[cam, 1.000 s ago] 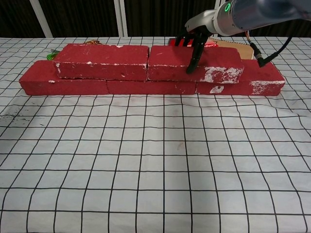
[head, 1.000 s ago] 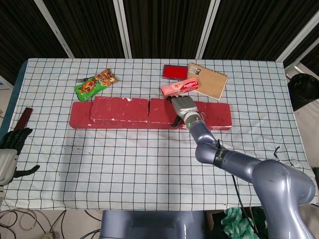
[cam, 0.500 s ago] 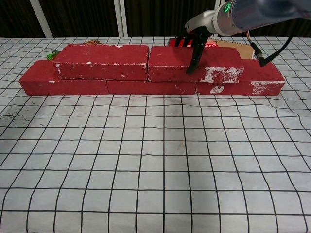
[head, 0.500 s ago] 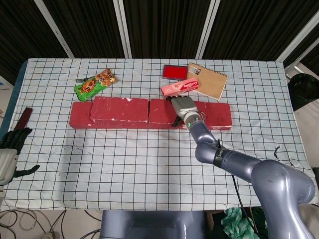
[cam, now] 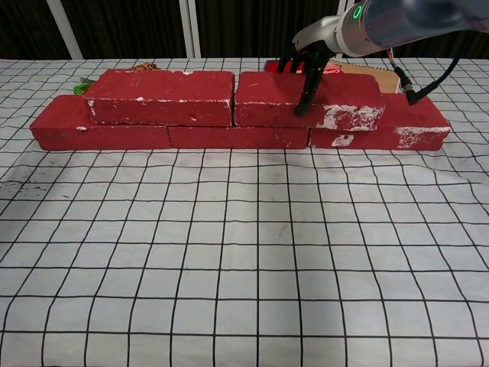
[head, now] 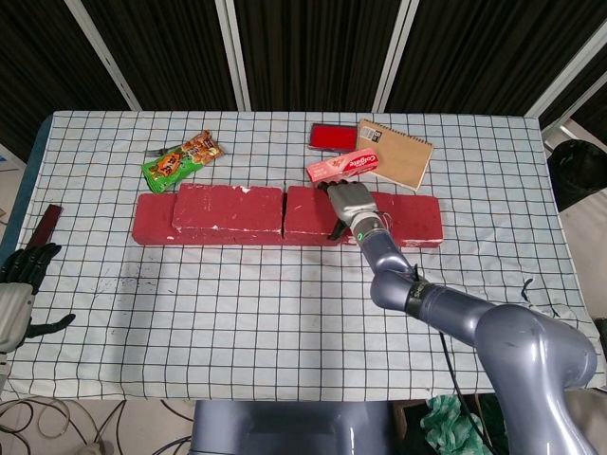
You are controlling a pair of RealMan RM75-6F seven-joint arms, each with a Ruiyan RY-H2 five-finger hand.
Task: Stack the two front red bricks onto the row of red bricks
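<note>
A row of red bricks (cam: 99, 130) lies across the far half of the checked table, also seen from above as the row (head: 152, 230). Two more red bricks lie end to end on top of it: the left upper brick (cam: 160, 95) and the right upper brick (cam: 267, 98). My right hand (cam: 306, 69) grips the right upper brick, thumb down its front face and fingers over the back. From above, the right hand (head: 349, 207) covers that brick's right part (head: 305, 210). My left hand (head: 17, 289) hangs off the table's left edge, fingers apart and holding nothing.
Behind the bricks lie a green snack bag (head: 180, 158), a pink box (head: 341, 167), a flat red box (head: 333, 136) and a brown notebook (head: 396, 154). A dark red strip (head: 44, 226) lies at the left table edge. The checked cloth (cam: 244, 252) spreads in front.
The right upper brick has shifted very slightly to the right under my right hand. The left hand has not moved.
</note>
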